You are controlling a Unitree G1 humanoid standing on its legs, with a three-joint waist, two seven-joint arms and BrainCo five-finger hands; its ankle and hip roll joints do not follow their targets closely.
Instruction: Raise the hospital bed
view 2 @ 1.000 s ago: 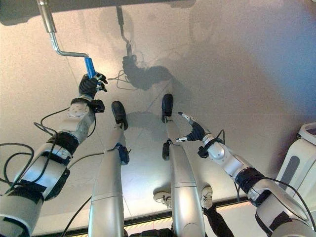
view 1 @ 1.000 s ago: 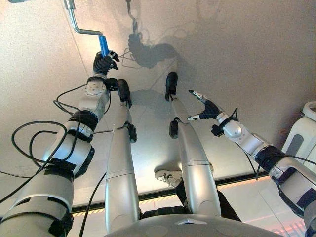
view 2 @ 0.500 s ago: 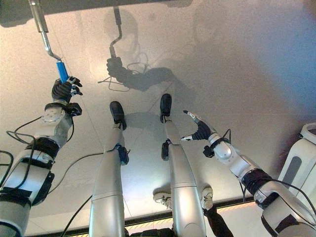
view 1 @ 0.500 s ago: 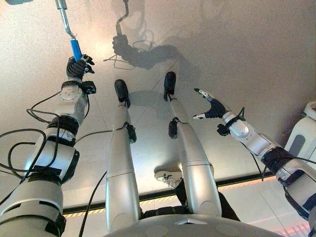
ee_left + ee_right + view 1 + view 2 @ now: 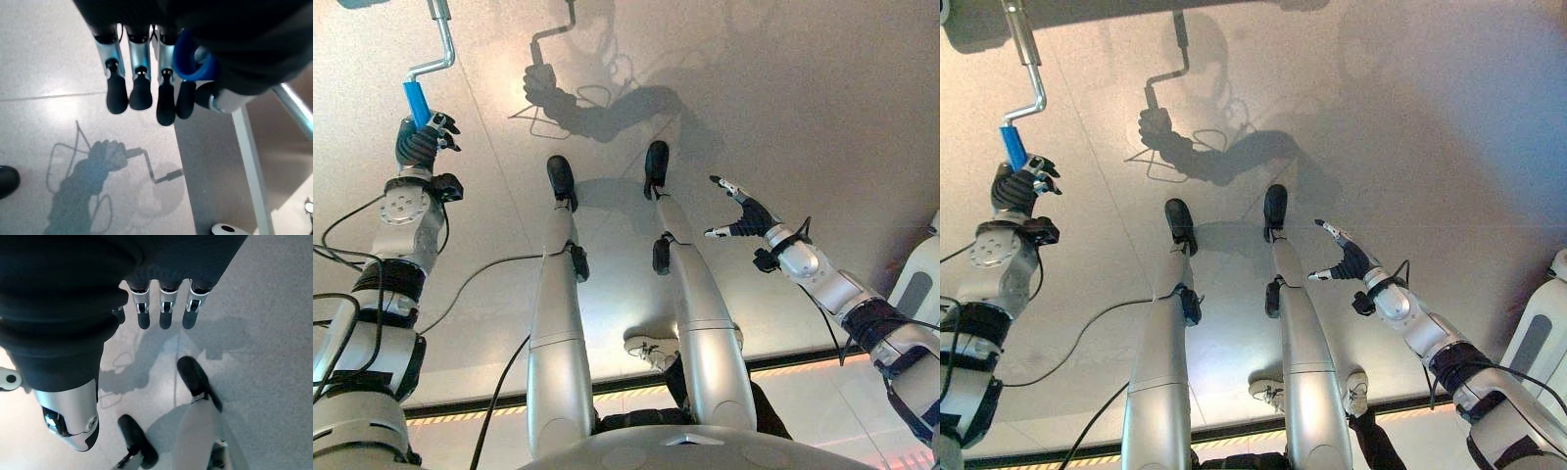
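A metal crank (image 5: 1034,69) hangs from the bed's dark underside (image 5: 1136,10) at the upper left, ending in a blue grip (image 5: 414,101). My left hand (image 5: 419,145) is shut round that blue grip (image 5: 193,61), with the fingers (image 5: 139,93) curled over it. The grip now points down and to the left of the crank's shaft. My right hand (image 5: 744,213) hovers over the floor on the right, open with its fingers (image 5: 164,316) straight, holding nothing and far from the crank.
Bed frame tubes (image 5: 249,156) and a caster (image 5: 225,229) stand close to the left hand. A white machine (image 5: 1542,338) sits at the right edge. A person's white shoes (image 5: 1268,392) stand just behind me, near an orange floor strip (image 5: 803,362).
My left hand has swung the blue grip round from the right of the crank's shaft to its left. The right hand has barely shifted.
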